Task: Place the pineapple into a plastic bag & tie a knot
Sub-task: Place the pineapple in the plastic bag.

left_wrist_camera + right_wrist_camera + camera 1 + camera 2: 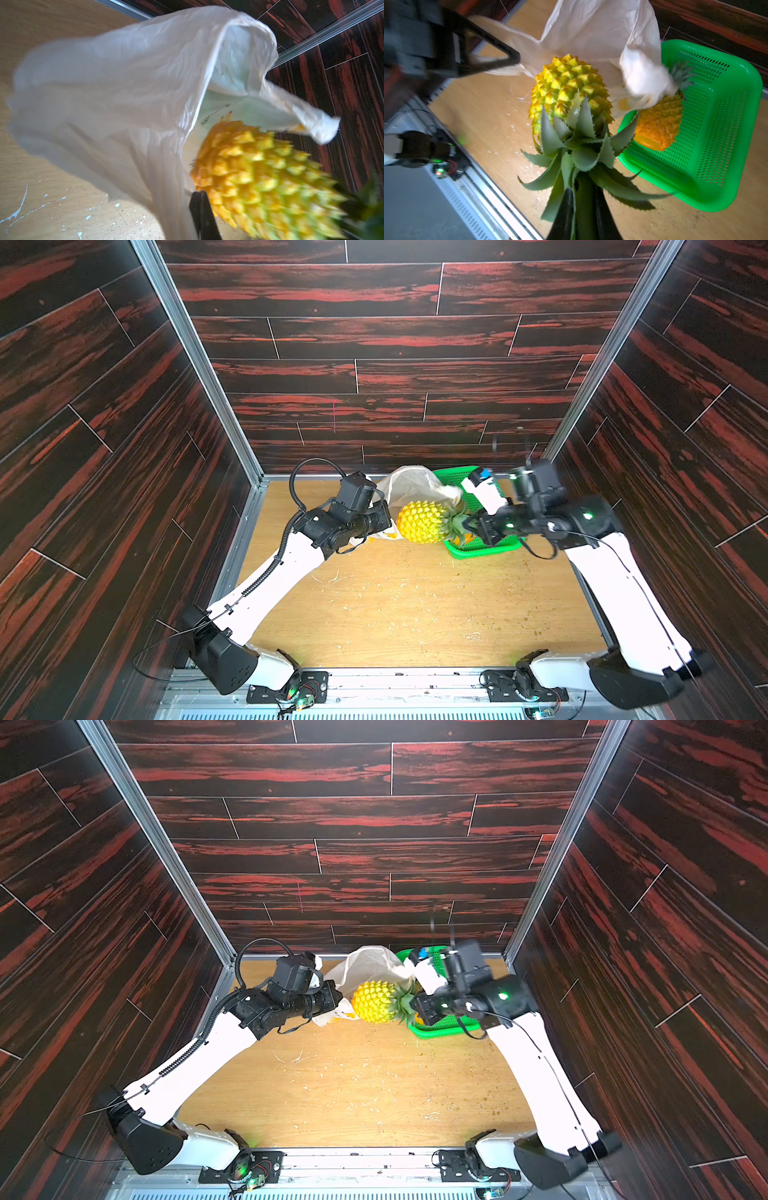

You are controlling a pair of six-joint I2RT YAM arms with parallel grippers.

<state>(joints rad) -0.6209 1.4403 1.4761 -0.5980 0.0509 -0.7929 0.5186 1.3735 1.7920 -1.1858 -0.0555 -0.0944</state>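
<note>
The yellow pineapple (422, 522) (376, 1001) hangs on its side above the table. My right gripper (583, 187) (473, 526) is shut on its green leaf crown. The fruit's base points into the open mouth of the white plastic bag (409, 485) (124, 83) (591, 27). My left gripper (198, 194) (387, 517) is shut on the bag's near edge, right beside the pineapple (259, 176). One handle loop (311, 118) hangs loose on the far side. No knot is in view.
A green mesh basket (486, 549) (737, 116) stands at the back right, under my right wrist. A second, orange pineapple (658, 124) lies in it, with the bag's loose handle draped over it. White flecks litter the wooden table (395, 605).
</note>
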